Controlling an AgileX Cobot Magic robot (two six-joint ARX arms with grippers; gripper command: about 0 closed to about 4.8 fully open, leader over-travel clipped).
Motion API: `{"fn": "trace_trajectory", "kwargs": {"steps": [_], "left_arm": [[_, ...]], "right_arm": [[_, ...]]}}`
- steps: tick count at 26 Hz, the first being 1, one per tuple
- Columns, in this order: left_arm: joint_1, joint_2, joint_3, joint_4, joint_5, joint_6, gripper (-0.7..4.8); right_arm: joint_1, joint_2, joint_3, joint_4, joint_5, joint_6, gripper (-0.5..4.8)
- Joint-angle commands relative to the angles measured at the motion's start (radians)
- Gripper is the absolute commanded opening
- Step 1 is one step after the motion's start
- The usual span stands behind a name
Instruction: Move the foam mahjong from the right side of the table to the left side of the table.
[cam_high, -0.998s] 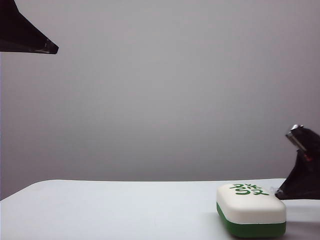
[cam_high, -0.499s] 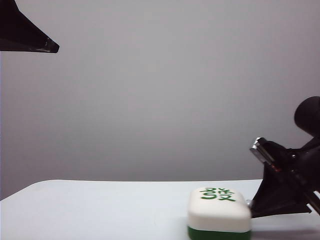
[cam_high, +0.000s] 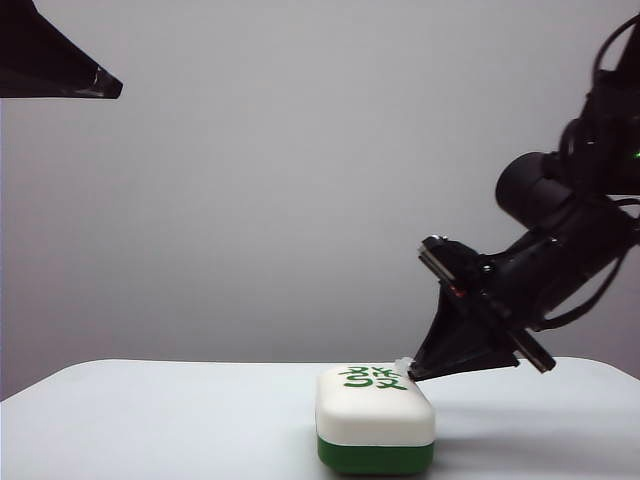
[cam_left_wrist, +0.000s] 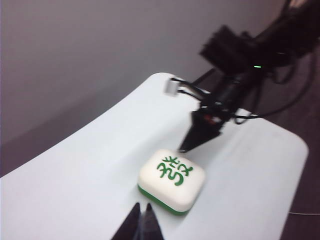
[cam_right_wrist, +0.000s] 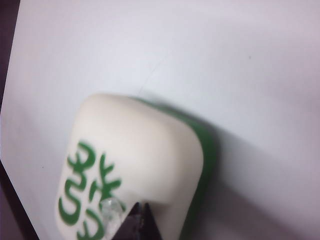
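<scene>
The foam mahjong (cam_high: 375, 420), white over a green base with a green character, sits flat on the table (cam_high: 150, 420). The right gripper (cam_high: 412, 372), jaws together, touches its top edge. The left gripper (cam_left_wrist: 141, 207), jaws also together, hangs high; the exterior view shows the tip contact.

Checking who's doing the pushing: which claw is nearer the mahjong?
Right. The right claw has its closed tips at the mahjong, at its top right edge in the exterior view. The left claw, also closed, hangs well clear, high at the upper left of that view.

Plain grey wall (cam_high: 300, 200) behind, no windows or furniture visible, soft even light, dark floor (cam_left_wrist: 305, 200) at edge.
</scene>
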Motion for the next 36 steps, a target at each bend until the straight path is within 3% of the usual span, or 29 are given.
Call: {"fn": "trace_trajectory", "kwargs": {"steps": [1,11,14,18,20,25,29,36], "left_arm": [[0.0,-0.002,0.005,0.007,0.019,-0.004,-0.05],[0.0,-0.003,0.005,-0.02,0.019,-0.008,-0.05],[0.0,-0.003,0.005,-0.02,0.019,-0.015,-0.05],[0.0,-0.003,0.005,-0.02,0.02,-0.034,-0.05],[0.0,-0.003,0.006,-0.02,0.039,-0.034,-0.05],[0.0,-0.003,0.006,-0.021,0.064,-0.078,-0.05],[0.0,-0.005,0.006,-0.02,0.124,-0.101,-0.05],[0.0,-0.005,0.006,-0.013,0.127,-0.101,-0.05]], "right_arm": [[0.009,0.044,0.043,-0.077,-0.004,-0.001,-0.05],[0.122,0.069,0.068,-0.082,0.006,0.028,-0.05],[0.177,0.069,0.091,-0.079,0.073,0.114,-0.05],[0.249,0.069,0.147,-0.026,0.171,0.315,-0.05],[0.3,0.074,0.187,-0.023,0.237,0.336,-0.05],[0.333,0.163,0.303,-0.045,0.288,0.296,-0.05],[0.272,0.163,0.349,-0.066,0.317,0.226,-0.05],[0.22,0.109,0.426,-0.211,0.282,0.122,-0.05]]}}
